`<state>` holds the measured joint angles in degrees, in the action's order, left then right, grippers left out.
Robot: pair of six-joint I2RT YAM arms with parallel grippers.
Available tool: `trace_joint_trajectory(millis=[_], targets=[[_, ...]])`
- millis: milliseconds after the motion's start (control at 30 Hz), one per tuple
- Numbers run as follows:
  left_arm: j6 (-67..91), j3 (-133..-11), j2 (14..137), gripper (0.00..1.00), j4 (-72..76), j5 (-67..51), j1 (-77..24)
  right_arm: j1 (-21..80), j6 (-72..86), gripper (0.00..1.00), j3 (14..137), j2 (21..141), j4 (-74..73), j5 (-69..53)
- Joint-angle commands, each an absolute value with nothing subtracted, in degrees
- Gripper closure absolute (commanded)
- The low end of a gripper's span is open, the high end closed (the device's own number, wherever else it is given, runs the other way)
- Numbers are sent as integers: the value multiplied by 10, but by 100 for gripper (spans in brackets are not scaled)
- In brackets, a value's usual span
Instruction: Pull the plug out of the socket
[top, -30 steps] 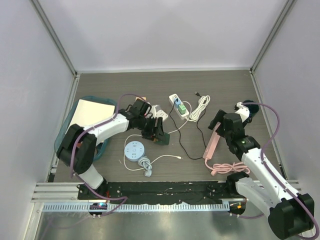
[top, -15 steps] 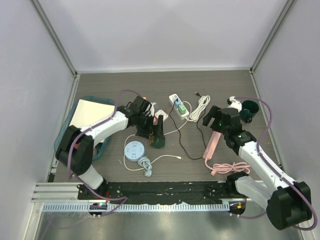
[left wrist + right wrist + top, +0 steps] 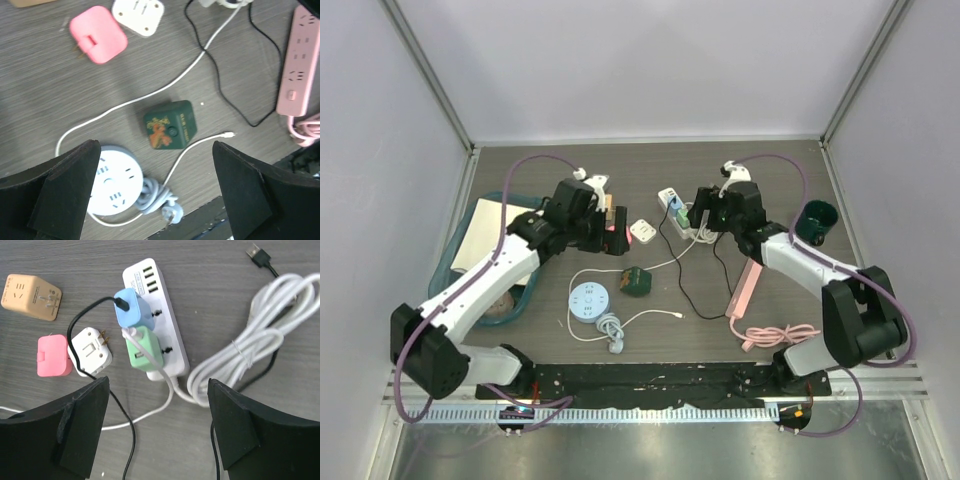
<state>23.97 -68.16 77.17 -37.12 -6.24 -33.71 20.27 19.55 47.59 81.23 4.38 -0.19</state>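
Note:
The white power strip [image 3: 170, 330] lies at the back middle of the table [image 3: 678, 200]. A blue plug [image 3: 132, 307] with a black lead and a green plug [image 3: 144, 349] with a white lead sit in it. My right gripper [image 3: 157, 432] hovers open just on the near side of the strip's cable end, nothing between its fingers [image 3: 82, 425]; the top view has it [image 3: 703, 215] beside the strip. My left gripper [image 3: 157, 195] hangs open and empty above a dark green cube adapter [image 3: 170, 125] and a round white socket [image 3: 111, 186].
A pink cube adapter [image 3: 53, 362], a white adapter [image 3: 90, 351] and a tan adapter [image 3: 31, 296] lie left of the strip. A coiled white cable [image 3: 265, 335] lies to its right. A pink power strip [image 3: 745, 285], dark green cup [image 3: 816, 222] and teal tray [image 3: 455, 250] are nearby.
My left gripper opened, let go of the dark green cube and drew back to the left. My right arm swung from the right side over to the white power strip.

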Motion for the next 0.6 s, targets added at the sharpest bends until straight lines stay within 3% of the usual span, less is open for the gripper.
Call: trace_joint_trajectory(millis=[0, 167, 367, 567], targets=[[211, -647, 705, 0, -360, 24, -330, 206, 131, 15, 527, 857, 110, -3], [209, -609, 677, 0, -344, 41, -324, 216, 103, 17, 562, 928, 113, -37], [240, -610, 686, 0, -342, 16, -305, 243, 103, 25, 586, 974, 110, -2], [257, -678, 748, 0, -352, -25, -289, 256, 101, 30, 589, 1012, 121, 39]])
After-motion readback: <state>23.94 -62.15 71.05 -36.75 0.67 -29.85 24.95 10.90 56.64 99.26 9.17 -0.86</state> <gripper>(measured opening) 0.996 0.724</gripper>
